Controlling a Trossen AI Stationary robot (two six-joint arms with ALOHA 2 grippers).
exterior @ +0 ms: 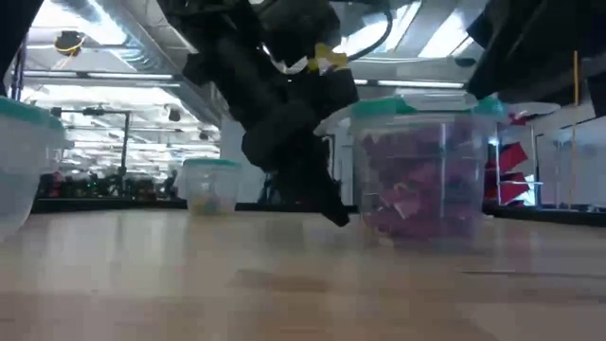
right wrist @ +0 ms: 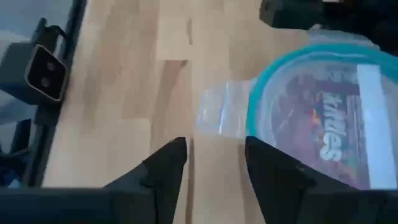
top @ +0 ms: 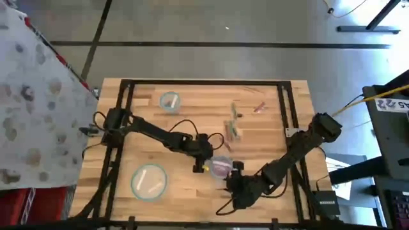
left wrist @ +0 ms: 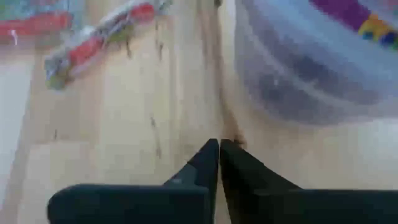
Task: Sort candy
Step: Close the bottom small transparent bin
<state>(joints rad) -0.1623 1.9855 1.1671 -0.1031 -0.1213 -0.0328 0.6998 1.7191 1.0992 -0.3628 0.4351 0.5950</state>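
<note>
Candy: a loose cluster of wrapped sweets [top: 232,130] lies on the bare wood right of the table's centre, with two thin reddish pieces [top: 258,107] farther back toward the right rail; purple packets already fill the nearest bowl [top: 221,167].
Close look: the left wrist view shows one long red-and-green wrapped stick [left wrist: 99,38] lying flat on the wood, apart from the bowl wall [left wrist: 298,93].
Handling: these look light, thin and crinkly, probably slippery in their film; a stick is best pinched across its narrow middle, a packet by its crimped end. Pressed flat to the wood, they may skate away rather than lift.
Left gripper [left wrist: 219,149]: fingers clenched together on nothing, tips low over the wood just beside the purple-filled bowl.
Right gripper [right wrist: 214,158]: fingers spread apart with nothing between them, hovering at the near side of the same bowl, above a clear plastic tab [right wrist: 221,112] that juts from under its teal rim.
Other bowls: one at the back left [top: 169,101], one at the front left [top: 149,180]; the back one holds a little something pale at its bottom, and white strips show on the front one.
Table: pale wooden top [top: 192,96] inside a dark frame.
</note>
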